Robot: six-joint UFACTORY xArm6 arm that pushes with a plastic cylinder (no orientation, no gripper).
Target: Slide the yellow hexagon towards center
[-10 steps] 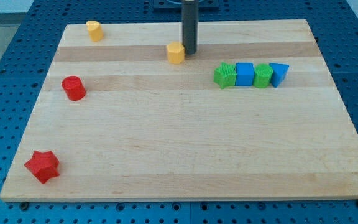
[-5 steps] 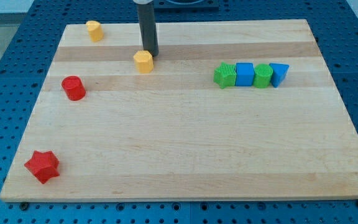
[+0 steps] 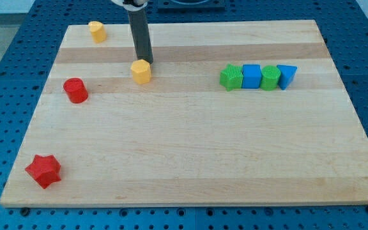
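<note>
While I sweep the wooden board (image 3: 190, 160) from left to right, the first thing I meet is the red star (image 3: 43, 170), sitting near the close left corner. Farther up that same left side stands the red cylinder (image 3: 75, 90), well apart from the star. Beyond it, near the far left corner, rests a small yellow block (image 3: 96, 30) whose shape I cannot make out for sure.

Moving right, I come to the yellow hexagon (image 3: 141, 71), the piece I am meant to move. It sits in the far half of the board, left of the middle, well apart from both the red cylinder and the row of blocks on the right. My tip (image 3: 144, 61) stands just behind it on the far side, at its upper edge and seemingly touching it, with the dark rod rising straight up out of the top of the view. This arm carries no fingers at all, so nothing is clenched or grasped; the rod simply rests against the hexagon.

On the right side a tidy row of four blocks lies side by side, each touching its neighbour: a green block (image 3: 231, 77) with ridged sides, a blue cube (image 3: 252, 76), a second green block (image 3: 270, 78), and a blue triangle (image 3: 287, 75) at the right end.
</note>
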